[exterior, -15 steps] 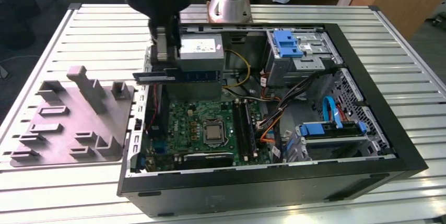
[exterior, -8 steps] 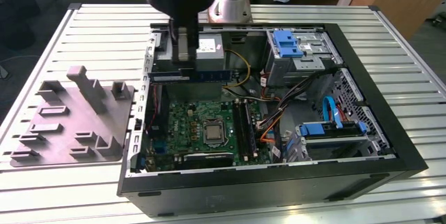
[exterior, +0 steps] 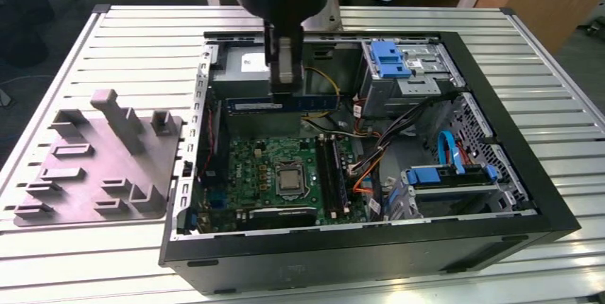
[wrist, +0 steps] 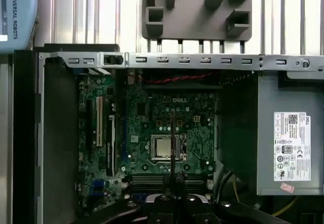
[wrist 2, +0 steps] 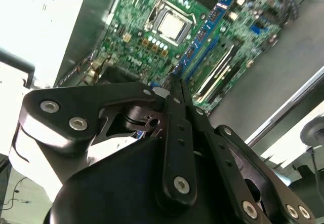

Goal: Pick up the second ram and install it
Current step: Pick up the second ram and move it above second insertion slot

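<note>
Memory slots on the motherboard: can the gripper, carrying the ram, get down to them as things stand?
Probably yes. The gripper holds the second ram above the open case; the memory slots lie uncovered, with the cables off to the exterior view's right.

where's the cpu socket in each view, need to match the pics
Exterior view: cpu socket, middle of the green motherboard.
Second wrist view: cpu socket beyond the claw, beside the blue ram it holds.
First wrist view: cpu socket just beyond the claw.
Shared landmark: the green motherboard.
</note>
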You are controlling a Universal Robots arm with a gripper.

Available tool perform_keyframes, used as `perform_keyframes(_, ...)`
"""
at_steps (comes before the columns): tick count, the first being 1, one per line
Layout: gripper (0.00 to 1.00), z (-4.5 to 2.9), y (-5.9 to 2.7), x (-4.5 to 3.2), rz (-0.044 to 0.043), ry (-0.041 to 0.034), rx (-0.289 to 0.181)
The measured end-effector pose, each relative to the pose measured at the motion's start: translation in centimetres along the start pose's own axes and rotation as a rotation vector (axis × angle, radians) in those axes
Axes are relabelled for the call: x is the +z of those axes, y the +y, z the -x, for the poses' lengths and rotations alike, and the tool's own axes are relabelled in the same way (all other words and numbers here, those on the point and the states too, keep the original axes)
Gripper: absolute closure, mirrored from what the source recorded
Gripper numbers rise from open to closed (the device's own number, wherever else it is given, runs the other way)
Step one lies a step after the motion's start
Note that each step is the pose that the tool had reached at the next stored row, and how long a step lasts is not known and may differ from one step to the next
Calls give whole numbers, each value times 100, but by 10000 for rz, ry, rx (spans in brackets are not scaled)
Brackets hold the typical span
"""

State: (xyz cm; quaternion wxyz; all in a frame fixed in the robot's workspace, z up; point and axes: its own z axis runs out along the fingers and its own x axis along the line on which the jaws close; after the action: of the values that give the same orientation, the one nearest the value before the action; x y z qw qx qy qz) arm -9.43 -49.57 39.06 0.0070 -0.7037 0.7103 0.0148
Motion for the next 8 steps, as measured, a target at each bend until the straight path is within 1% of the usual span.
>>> perform_keyframes(6, 89, -8, -205, -1, 8, -1, 1)
perform_keyframes(8, 89, -13, -259, 6, 15, -2, 0)
